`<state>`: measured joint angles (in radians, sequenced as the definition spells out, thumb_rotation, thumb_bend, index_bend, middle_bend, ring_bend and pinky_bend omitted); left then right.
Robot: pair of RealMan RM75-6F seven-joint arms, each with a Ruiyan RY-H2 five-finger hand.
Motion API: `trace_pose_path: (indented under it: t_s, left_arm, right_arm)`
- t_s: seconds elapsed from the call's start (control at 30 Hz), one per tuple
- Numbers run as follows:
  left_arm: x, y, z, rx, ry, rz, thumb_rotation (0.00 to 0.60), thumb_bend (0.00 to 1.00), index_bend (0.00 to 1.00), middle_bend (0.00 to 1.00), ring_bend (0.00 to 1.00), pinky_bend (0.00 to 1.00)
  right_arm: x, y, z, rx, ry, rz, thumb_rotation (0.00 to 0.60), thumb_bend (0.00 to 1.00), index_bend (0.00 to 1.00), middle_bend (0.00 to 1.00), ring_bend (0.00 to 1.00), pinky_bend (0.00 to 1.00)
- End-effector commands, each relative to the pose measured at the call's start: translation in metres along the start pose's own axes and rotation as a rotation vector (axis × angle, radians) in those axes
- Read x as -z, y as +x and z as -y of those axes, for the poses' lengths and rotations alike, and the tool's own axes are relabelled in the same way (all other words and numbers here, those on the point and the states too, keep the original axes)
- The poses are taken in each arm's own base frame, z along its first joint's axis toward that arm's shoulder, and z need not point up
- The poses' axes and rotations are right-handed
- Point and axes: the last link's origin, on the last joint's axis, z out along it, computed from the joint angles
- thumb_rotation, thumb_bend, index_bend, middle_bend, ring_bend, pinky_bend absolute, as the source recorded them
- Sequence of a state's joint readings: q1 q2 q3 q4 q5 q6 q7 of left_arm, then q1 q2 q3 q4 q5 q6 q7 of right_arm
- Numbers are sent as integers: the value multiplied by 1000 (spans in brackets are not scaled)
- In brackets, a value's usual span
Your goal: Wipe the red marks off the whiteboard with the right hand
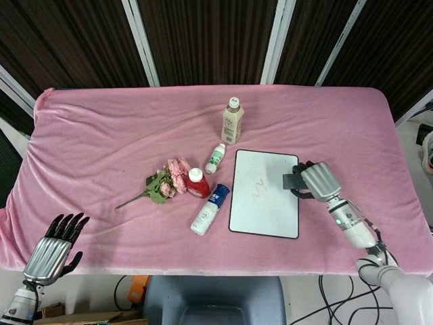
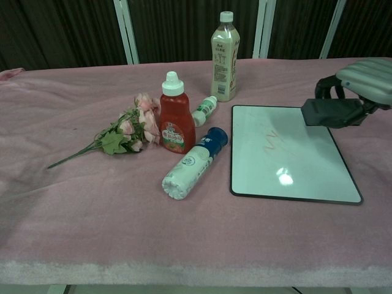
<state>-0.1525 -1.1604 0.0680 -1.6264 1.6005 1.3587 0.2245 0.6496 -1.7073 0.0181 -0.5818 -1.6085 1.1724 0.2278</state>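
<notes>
Pink tablecloth [image 1: 101,135] scene — right hand [image 1: 316,180] gripped a dark eraser [image 2: 331,113] over the whiteboard [image 1: 264,223] right edge; red marks [image 1: 259,191] lay leftward, mid-board. Left hand [image 1: 51,252] idle, fingers spread.

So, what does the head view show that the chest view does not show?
Only the head view shows the left hand, open above the table's near edge, and the right forearm. Only the chest view shows the red bottle from the side, standing upright. Both show the right hand holding the dark eraser over the whiteboard's right edge, the red marks still unwiped, the flowers and the lying blue-capped bottle.
</notes>
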Motion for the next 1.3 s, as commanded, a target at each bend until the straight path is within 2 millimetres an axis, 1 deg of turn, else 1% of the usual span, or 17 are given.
trace_pose_path:
  t_s: [0.03, 0.13, 0.23, 0.33, 0.5, 0.73, 0.9, 1.07, 1.13, 1.3]
  left_arm:
    - [0, 0, 1, 1, 2, -2, 600, 407, 0, 42, 52, 65]
    - [-1, 1, 2, 0, 8, -2, 600, 408, 0, 42, 52, 65]
    - [-1, 1, 2, 2, 8, -1, 600, 408, 0, 43, 52, 65]
    - [-1, 1, 2, 3, 10, -4, 600, 408, 0, 43, 53, 65]
    - [-1, 1, 3, 4, 10, -2, 600, 408, 0, 43, 53, 65]
    - [-1, 1, 2, 2, 8, 0, 600, 408, 0, 43, 53, 65]
    - [-2, 0, 2, -1, 7, 4, 600, 408, 0, 43, 53, 65]
    - [-4, -1, 2, -6, 11, 8, 600, 407, 0, 43, 53, 65]
    - [-4, -1, 2, -8, 16, 9, 600, 407, 0, 43, 52, 65]
    - [-7, -2, 3, -5, 27, 15, 600, 407, 0, 43, 53, 65]
  right_arm:
    - [-26, -2, 36, -13, 38, 12, 600, 417, 974, 733, 717, 891]
    - [-38, -3, 56, -3, 55, 23, 600, 417, 974, 733, 717, 890]
    - [-45, -5, 70, 24, 71, 33, 600, 417, 974, 733, 717, 890]
    - [-47, -7, 80, 36, 82, 46, 600, 417, 974, 733, 717, 890]
    - [-44, -11, 89, 62, 110, 71, 600, 418, 975, 733, 717, 890]
    - [-30, -17, 103, 67, 178, 94, 600, 417, 974, 733, 717, 890]
    - [-28, -17, 107, 81, 193, 90, 600, 417, 974, 733, 717, 890]
    - [-42, -18, 106, 111, 156, 104, 600, 418, 974, 733, 717, 890]
    - [-51, -19, 104, 130, 133, 115, 600, 418, 974, 733, 717, 890]
    - [-63, -22, 97, 157, 87, 134, 600, 417, 975, 733, 717, 890]
